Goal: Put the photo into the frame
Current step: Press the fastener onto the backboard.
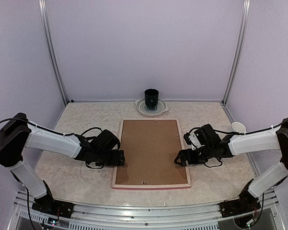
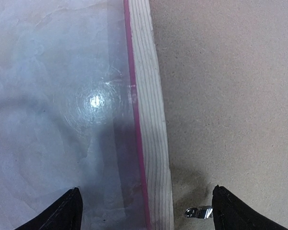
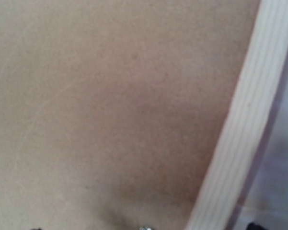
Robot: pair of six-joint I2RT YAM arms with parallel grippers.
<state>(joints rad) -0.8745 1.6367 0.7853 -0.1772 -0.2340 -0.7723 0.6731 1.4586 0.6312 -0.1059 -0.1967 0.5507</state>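
The frame (image 1: 116, 165) lies face down in the middle of the table, its pale wood back up and a pink edge showing along the near side. A plain brown backing board (image 1: 151, 151) fills it. The photo is hidden or out of view. My left gripper (image 1: 119, 158) is open low over the frame's left rim (image 2: 151, 124), one finger (image 2: 62, 213) over the table and the other (image 2: 235, 213) over the board, beside a small metal tab (image 2: 199, 212). My right gripper (image 1: 180, 158) is open over the board (image 3: 110, 96), close to the right rim (image 3: 244, 120).
A dark cup (image 1: 151, 97) stands on a white plate (image 1: 140, 108) at the back of the marbled table (image 1: 76, 124). A small white round object (image 1: 238, 127) lies by the right arm. Purple walls and metal posts enclose the table.
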